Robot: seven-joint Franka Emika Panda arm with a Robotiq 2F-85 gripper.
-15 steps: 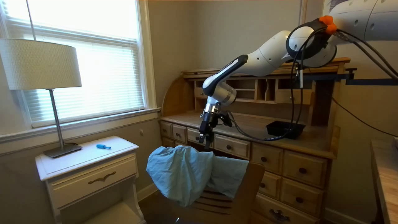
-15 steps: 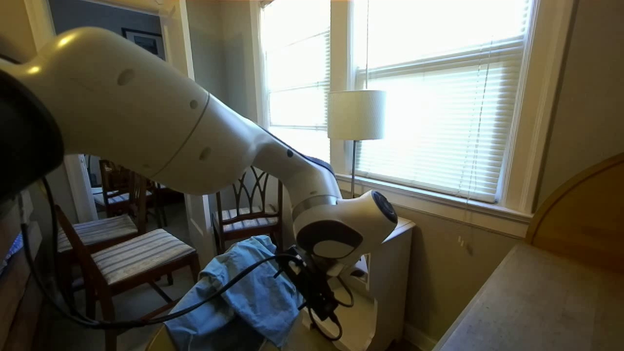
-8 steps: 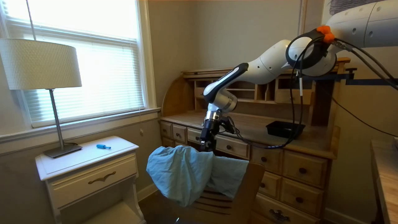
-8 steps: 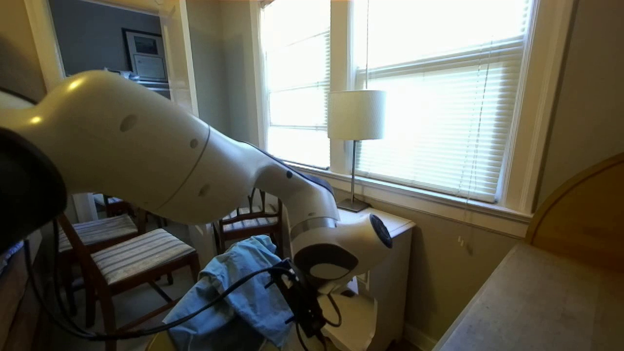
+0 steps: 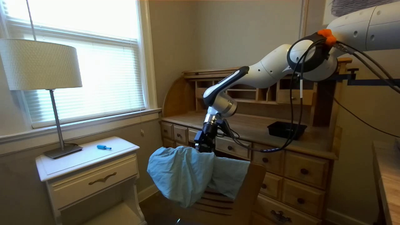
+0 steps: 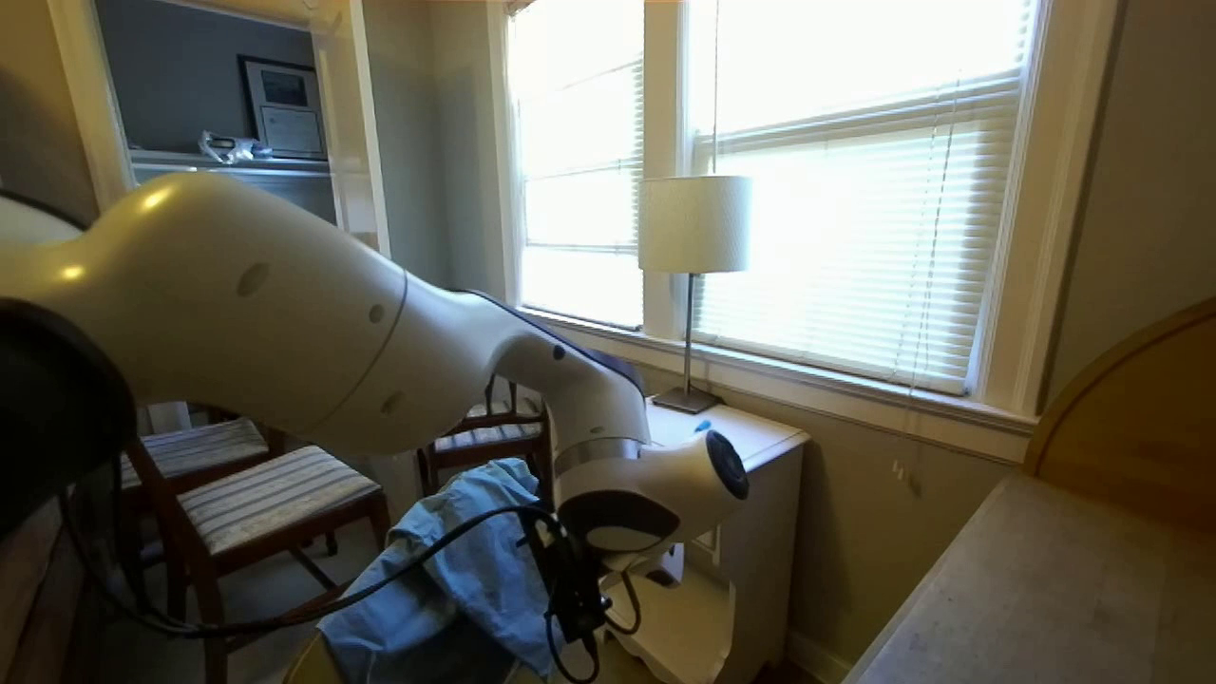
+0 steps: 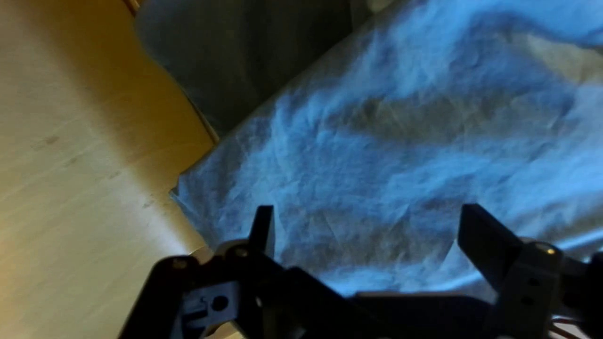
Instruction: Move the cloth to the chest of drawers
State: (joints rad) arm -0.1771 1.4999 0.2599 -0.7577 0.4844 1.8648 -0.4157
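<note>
The light blue, wrinkled cloth (image 5: 184, 176) hangs over the back of a wooden chair (image 5: 254, 184); it also shows in an exterior view (image 6: 475, 570) and fills much of the wrist view (image 7: 400, 155). My gripper (image 5: 204, 148) is at the cloth's top edge on the desk side, its fingertips hidden behind the cloth there. In the wrist view my gripper (image 7: 366, 212) is open, with cloth between and beyond the fingers; I cannot tell whether they touch it. The chest of drawers, a light-brown roll-top desk (image 5: 306, 167), stands behind the chair; its top shows in an exterior view (image 6: 1064, 589).
A black tray (image 5: 286, 129) sits on the desk top. A white nightstand (image 5: 93, 156) holds a lamp (image 5: 42, 65) and a small blue object (image 5: 103, 147). Striped-seat chairs (image 6: 285, 494) stand behind the arm. A cable (image 6: 418, 575) loops from the gripper past the cloth.
The arm and gripper have lowered, and the fingers that showed above the cloth are now behind its top edge. The cloth has not visibly moved.
</note>
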